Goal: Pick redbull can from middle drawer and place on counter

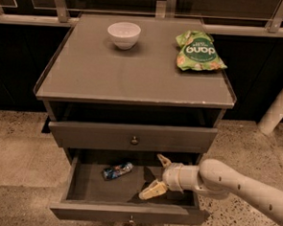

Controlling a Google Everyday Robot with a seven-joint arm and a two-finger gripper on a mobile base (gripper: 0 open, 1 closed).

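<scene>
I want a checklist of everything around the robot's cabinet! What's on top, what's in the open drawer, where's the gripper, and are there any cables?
Surface: counter, grey and flat, holding two things.
Job's things: redbull can lies on its side in the left part of the open middle drawer; not yet on the counter.
Clutter: white bowl and green snack bag on the counter, apart.
Grippers: gripper open, in the drawer's right half, right of the can, not touching it.
Cables: nothing seen.
Surroundings: upper drawer shut; speckled floor; white pole at right.
</scene>
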